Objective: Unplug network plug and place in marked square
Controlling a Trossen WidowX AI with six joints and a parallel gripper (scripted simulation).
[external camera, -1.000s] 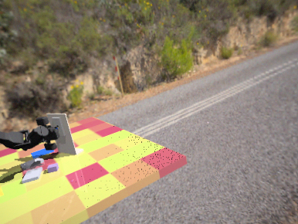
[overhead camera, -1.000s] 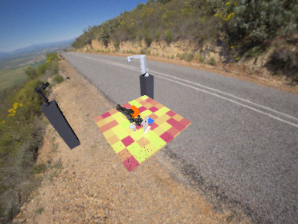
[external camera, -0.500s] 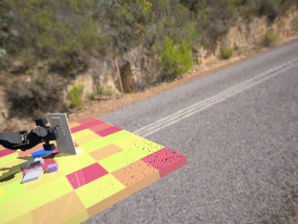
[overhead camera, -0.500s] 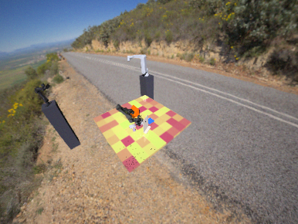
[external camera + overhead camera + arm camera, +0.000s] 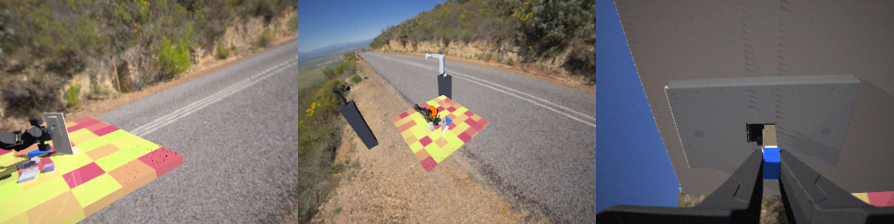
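The plug, blue at the near end and beige toward the panel, is between the fingertips in the wrist view. My gripper is shut on it, close in front of the upright panel. The dark socket opening is in a raised grey plate. The beige part overlaps the opening's right side, and the opening shows uncovered to its left. I cannot tell whether the plug's tip is still inside, and the thin tab cannot be made out. The marked square cannot be made out for certain.
A flat blue shape lies by the panel. In the exterior view a lavender block and a whitish block lie on the table in front of the panel. An orange object is beside the arm.
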